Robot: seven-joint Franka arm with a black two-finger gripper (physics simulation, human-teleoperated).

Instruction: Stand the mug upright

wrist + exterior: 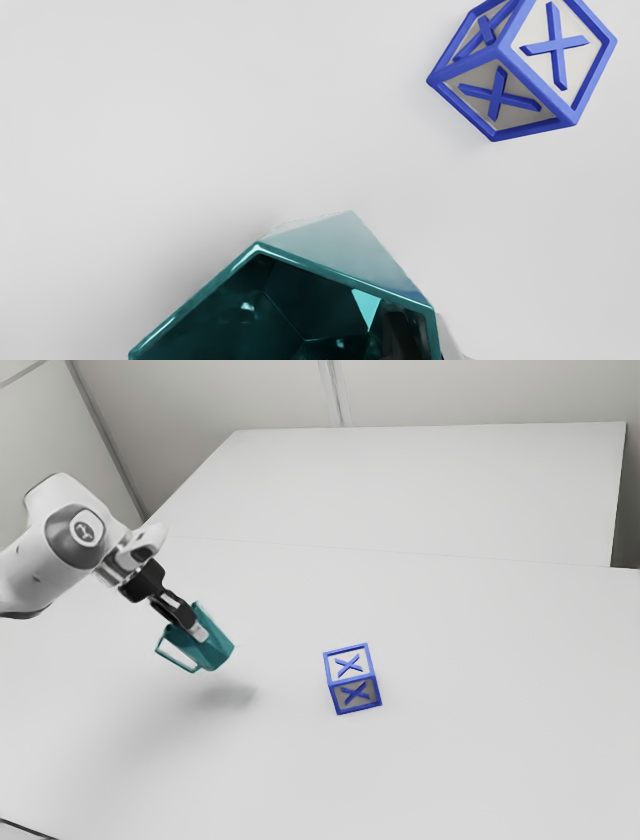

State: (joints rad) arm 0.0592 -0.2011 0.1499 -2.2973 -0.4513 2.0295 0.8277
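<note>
- My gripper [198, 631] is closed on the teal mug's wall — one finger inside, one outside.
- The mug [214, 650] hangs tilted above the table [470, 760], mouth toward my hand — not upright.
- The blue-edged block [352, 679] sits apart from it.

The mug [213, 648] near me is deep teal, darker inside, with pale glints along its rim. The block [352, 679] has blue edges and a blue X on each off-white face I see. My fingers [181, 611] are black, the table [480, 630] pale grey.
</note>
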